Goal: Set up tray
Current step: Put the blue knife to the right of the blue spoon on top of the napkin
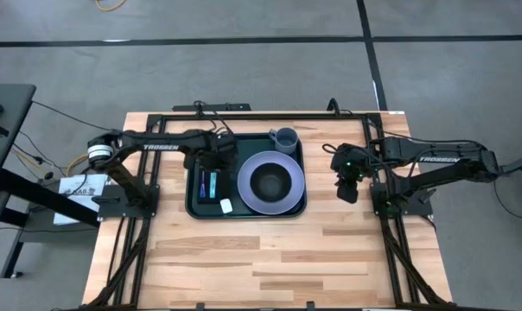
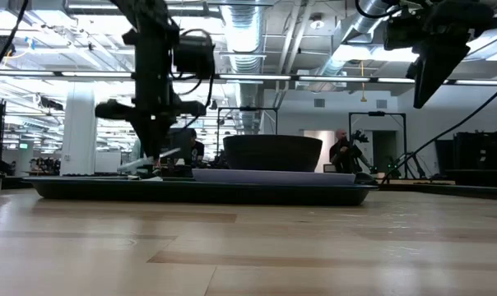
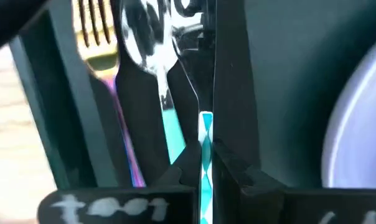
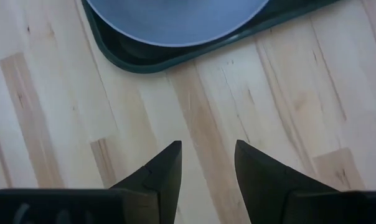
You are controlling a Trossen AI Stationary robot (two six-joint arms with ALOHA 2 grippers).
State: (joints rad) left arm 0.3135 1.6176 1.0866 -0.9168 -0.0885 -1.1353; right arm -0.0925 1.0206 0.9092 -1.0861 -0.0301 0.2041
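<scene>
The dark green tray [image 1: 193,206] lies mid-table and carries a lavender plate [image 1: 246,194] with a dark bowl [image 1: 271,181], a grey cup [image 1: 284,138] in its far right corner, and a black napkin [image 1: 211,184] on its left part. A gold fork [image 3: 98,43] and a silver spoon [image 3: 147,37] with a teal handle lie side by side on the napkin. My left gripper [image 1: 216,162] hovers over the napkin, shut on a third utensil [image 3: 205,134] with a teal-and-white handle. My right gripper [image 1: 348,192] hangs open above bare table right of the tray. My left gripper [image 3: 205,168] pinches the utensil's teal-and-white patterned handle [image 3: 205,146] between its two fingers, coming from above and pointing down. The handle runs across the fingers. In the low view a silver part [image 2: 136,166] slants down toward the tray; whether it touches, I cannot tell.
A small white piece [image 1: 225,205] sits on the tray near its near rim. Bare wood stretches along the table's near side and beneath the right gripper [image 4: 208,155], where the tray's rim [image 4: 138,62] shows. The black frame rails run along the table's edges.
</scene>
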